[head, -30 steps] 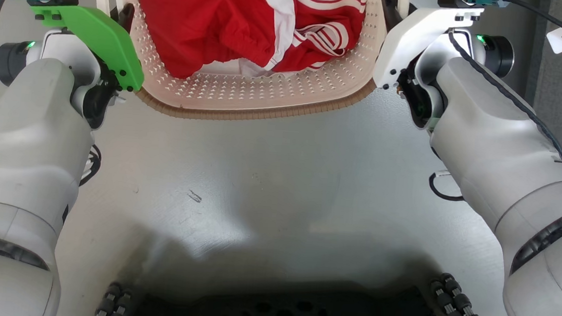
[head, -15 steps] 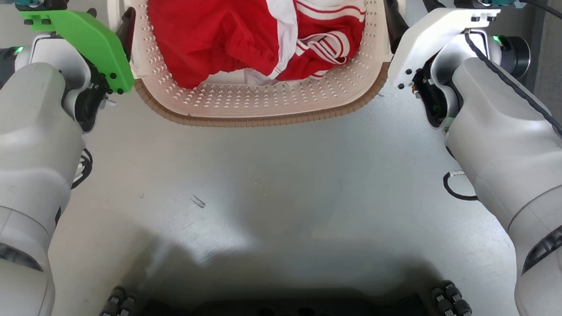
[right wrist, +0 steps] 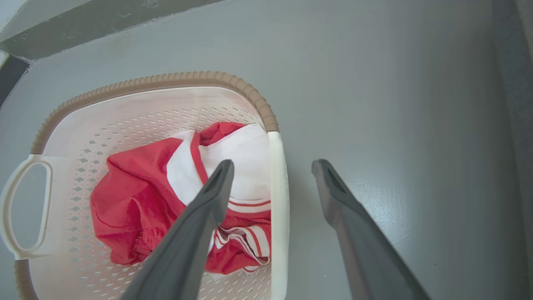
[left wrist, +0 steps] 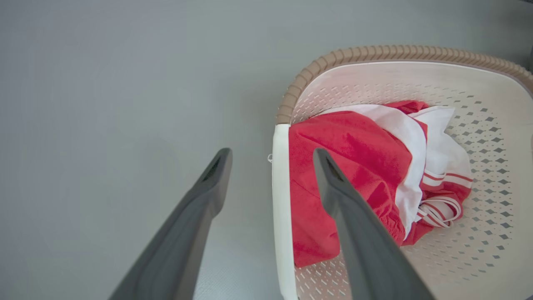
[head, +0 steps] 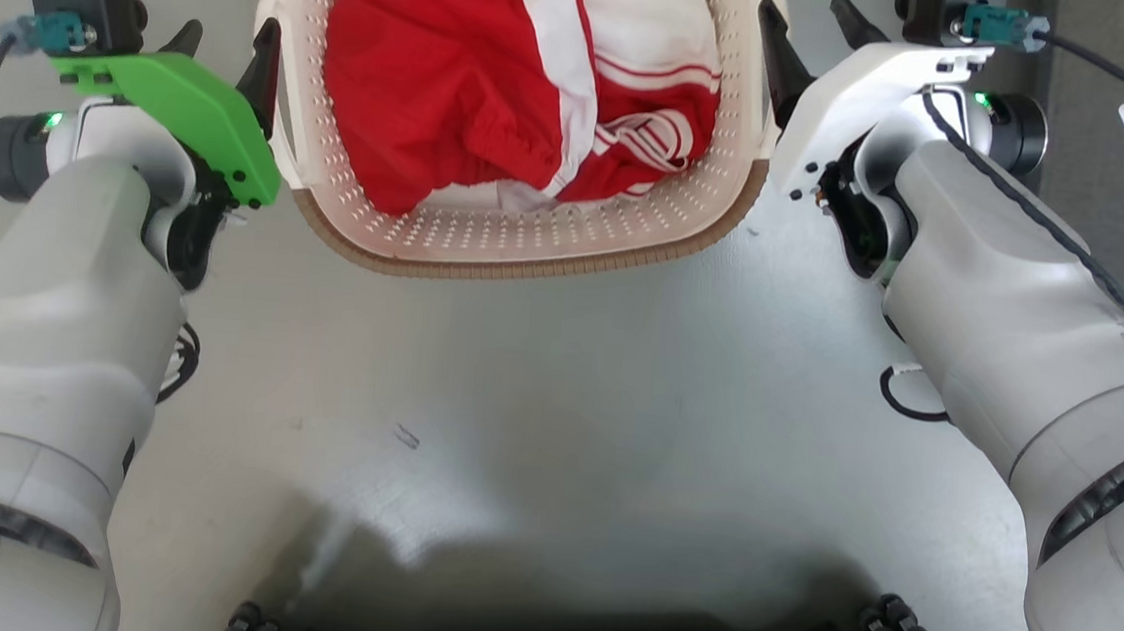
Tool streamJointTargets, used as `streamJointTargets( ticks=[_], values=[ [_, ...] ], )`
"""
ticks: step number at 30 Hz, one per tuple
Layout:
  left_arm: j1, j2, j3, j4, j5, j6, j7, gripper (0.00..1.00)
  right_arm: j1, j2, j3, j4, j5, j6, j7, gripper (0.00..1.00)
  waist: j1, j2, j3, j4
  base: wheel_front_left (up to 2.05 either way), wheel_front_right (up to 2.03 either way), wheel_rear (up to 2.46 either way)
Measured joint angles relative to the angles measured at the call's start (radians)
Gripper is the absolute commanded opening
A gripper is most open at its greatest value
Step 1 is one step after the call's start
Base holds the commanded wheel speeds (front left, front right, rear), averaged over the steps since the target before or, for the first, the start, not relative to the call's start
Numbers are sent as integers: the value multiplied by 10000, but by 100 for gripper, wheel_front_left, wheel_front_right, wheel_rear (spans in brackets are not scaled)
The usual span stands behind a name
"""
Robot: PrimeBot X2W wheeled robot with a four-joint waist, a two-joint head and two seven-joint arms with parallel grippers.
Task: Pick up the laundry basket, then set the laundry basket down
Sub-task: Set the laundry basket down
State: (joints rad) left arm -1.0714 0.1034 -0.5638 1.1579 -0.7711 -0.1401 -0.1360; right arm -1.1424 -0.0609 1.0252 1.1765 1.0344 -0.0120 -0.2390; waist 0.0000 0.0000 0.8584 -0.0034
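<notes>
Cream-white perforated plastic laundry basket (head: 568, 241) with brown rim (head: 515, 270) rests on the grey floor (head: 556, 385); left tool (head: 227, 33) and right tool (head: 804, 12) gape apart astride its white handles (left wrist: 281, 200). Seemingly set down: withdraw both evenly, snagging neither

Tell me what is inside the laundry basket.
Crumpled red-and-white clothing lies inside the laundry basket, with the perforated walls bare around it. Whatever is beneath the cloth is covered.

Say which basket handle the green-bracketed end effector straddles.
The left handle, the white bar between the left end effector's open fingers; the right handle sits inside the right end effector.
</notes>
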Motion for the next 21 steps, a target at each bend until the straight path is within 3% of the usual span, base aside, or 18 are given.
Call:
streamJointTargets(
  ticks=[13, 21],
  values=[
    [721, 35, -357, -238, 15, 0, -769, 100, 326, -52, -336, -222, -201, 13, -86, 100, 0, 0, -1323, -24, 0, 0, 0],
    [967, 215, -428, -426, 35, 0, -1041, 100, 353, -326, -951, -1087, -713, -303, -100, 100, 0, 0, -1995, -23, 0, 0, 0]
  ],
)
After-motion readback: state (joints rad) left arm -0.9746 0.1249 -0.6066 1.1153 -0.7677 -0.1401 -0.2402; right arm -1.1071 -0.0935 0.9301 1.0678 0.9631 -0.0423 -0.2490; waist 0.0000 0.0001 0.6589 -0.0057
